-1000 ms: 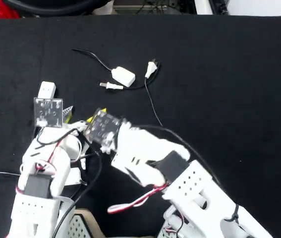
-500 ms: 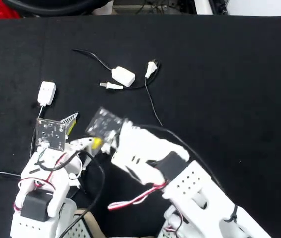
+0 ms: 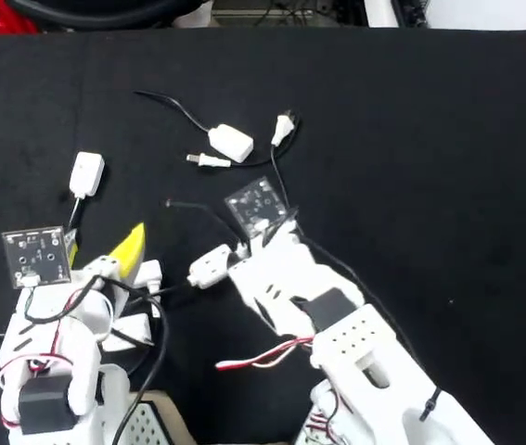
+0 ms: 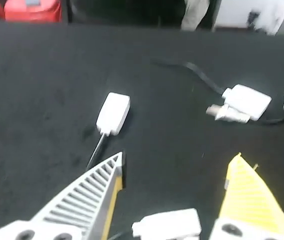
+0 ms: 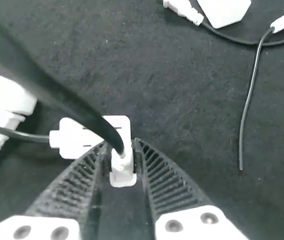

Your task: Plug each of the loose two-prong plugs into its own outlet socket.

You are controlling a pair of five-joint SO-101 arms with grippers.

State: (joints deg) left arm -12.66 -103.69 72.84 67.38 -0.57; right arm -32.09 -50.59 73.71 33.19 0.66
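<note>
My right gripper (image 5: 120, 150) is shut on a small white plug (image 5: 122, 171) with a black cable. The plug's front touches a white socket block (image 5: 84, 137); I cannot tell whether it is seated. In the high view this pair (image 3: 211, 268) lies at the table's middle, by the right gripper (image 3: 230, 260). My left gripper (image 4: 179, 160) stands open near the front left, with a white piece (image 4: 167, 223) low between its fingers. A white socket (image 4: 113, 113) lies ahead of it. Farther back lie another socket (image 3: 231, 142) and two loose plugs (image 3: 202, 160) (image 3: 284, 128).
Thin black cables (image 3: 286, 195) run across the black tablecloth (image 3: 448, 158) between the far plugs and my right arm. A white adapter (image 5: 4, 100) lies beside the held plug. Red objects (image 4: 29, 9) stand past the table's far edge.
The two grippers were together at the front middle. My left arm has drawn back to the front left and stands open. My right gripper has swung right, with the white plug and block.
</note>
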